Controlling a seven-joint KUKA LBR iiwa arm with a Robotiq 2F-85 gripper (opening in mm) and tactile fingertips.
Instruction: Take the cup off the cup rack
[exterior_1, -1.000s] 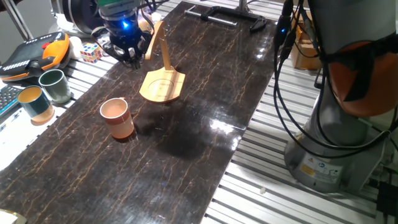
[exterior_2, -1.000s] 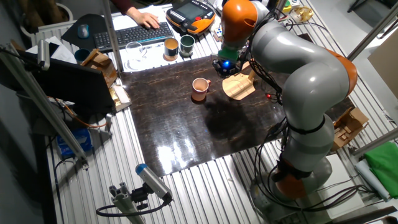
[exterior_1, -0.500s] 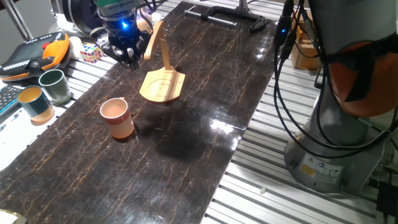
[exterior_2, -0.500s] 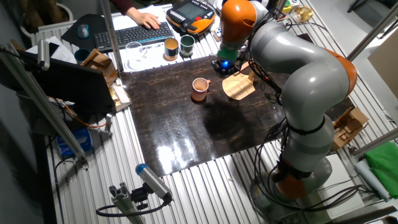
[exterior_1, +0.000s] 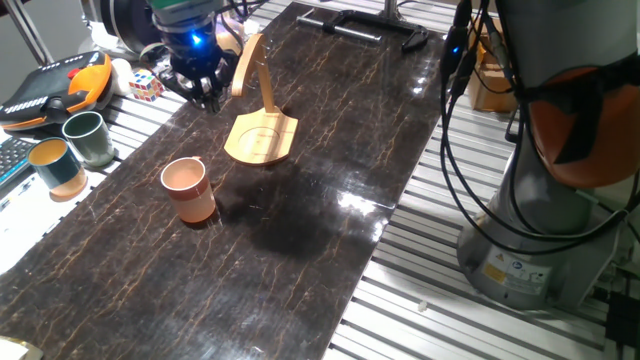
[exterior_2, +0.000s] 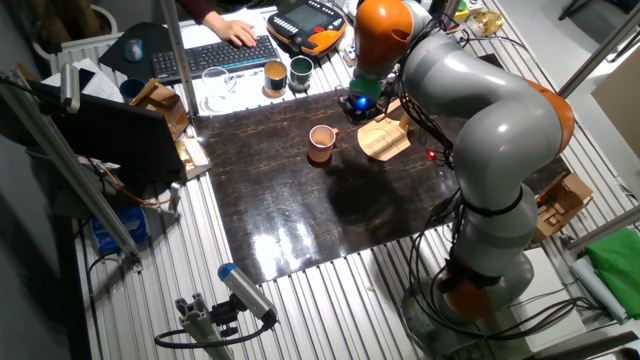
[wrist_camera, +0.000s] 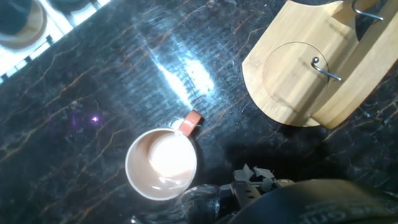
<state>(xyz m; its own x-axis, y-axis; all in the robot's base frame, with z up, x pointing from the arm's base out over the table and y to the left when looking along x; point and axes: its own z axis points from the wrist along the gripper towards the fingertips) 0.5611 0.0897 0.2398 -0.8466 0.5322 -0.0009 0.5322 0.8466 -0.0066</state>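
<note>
The salmon-pink cup (exterior_1: 188, 189) stands upright on the dark marble table, off the rack, its handle towards the rack. The light wooden cup rack (exterior_1: 261, 134) stands just behind and to the right of it, its curved arm bare. My gripper (exterior_1: 203, 95) hangs above the table, near the cup and the rack, shut and empty. In the other fixed view the cup (exterior_2: 321, 141) sits left of the rack (exterior_2: 383, 139), with the gripper (exterior_2: 356, 107) above and between them. The hand view looks down on the cup (wrist_camera: 162, 163) and the rack base (wrist_camera: 292, 71).
A dark green cup (exterior_1: 89, 137) and a teal cup with a tan inside (exterior_1: 56, 166) stand on the slatted bench left of the table. An orange teach pendant (exterior_1: 55, 85) and a colour cube (exterior_1: 146, 85) lie behind them. A black clamp (exterior_1: 365, 24) lies at the table's far end.
My gripper has barely moved. The cup and rack have not moved.
</note>
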